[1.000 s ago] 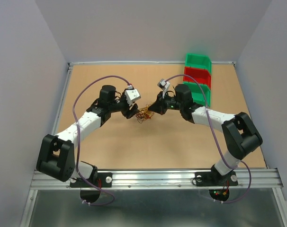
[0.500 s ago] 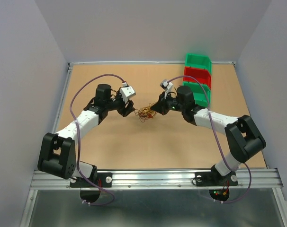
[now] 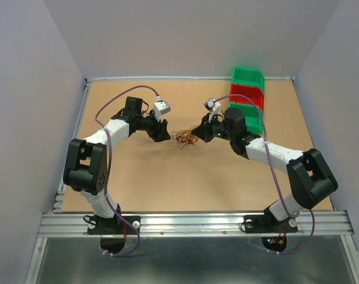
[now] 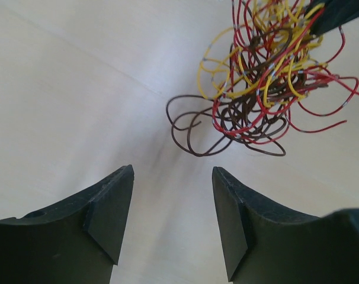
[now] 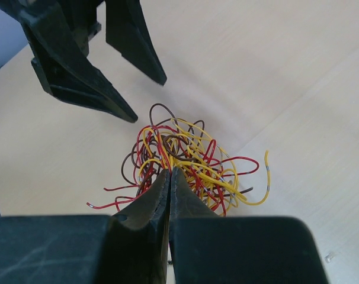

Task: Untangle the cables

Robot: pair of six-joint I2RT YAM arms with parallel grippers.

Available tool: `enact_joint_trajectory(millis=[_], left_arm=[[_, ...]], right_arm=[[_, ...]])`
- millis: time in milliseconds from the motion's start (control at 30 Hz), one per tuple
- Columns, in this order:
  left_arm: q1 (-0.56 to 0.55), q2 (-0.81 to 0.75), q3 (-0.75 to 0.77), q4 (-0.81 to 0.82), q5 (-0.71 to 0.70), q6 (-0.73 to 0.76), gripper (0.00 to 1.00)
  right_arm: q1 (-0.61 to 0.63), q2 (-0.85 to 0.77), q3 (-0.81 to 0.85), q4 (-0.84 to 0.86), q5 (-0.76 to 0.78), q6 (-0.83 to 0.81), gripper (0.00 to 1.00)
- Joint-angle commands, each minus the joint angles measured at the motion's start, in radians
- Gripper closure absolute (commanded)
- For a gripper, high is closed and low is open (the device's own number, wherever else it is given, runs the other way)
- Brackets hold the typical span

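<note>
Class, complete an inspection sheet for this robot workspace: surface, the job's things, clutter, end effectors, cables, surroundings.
Surface: light brown flat tabletop, plain, no marks seen.
Job's things: one tangle of thin red, yellow and brown wires, mid-table, not yet separated.
Clutter: stacked green and red plastic bins at the far right; nothing else seen.
End effectors: left end effector open, short of the tangle, holding nothing; right end effector shut, tips pinching strands of the tangle.
Cables: purple cable looping along each arm, apart from the tangle.
Surroundings: plain grey walls; metal rail at the near edge.
</note>
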Motion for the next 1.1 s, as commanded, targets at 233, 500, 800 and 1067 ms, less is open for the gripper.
enact_joint_trajectory(millis=[233,500,800,1067], left_arm=[[-0.010,0.074,0.113,-0.138,0.128,0.026,0.37],[-0.011,0.077,0.132,-0.129,0.148,0.008,0.38],[-0.074,0.132,0.158,-0.117,0.078,-0.006,1.00],[0.021,-0.007,0.058,0.059,0.004,-0.125,1.00]], right_arm=[[0.001,-0.009,-0.003,0.044,-0.025,-0.010,0.99],[0.001,-0.002,0.002,0.045,-0.037,-0.010,0.99],[0.001,-0.008,0.000,0.047,-0.038,-0.009,0.99],[0.001,-0.045,-0.032,0.026,0.125,-0.010,1.00]])
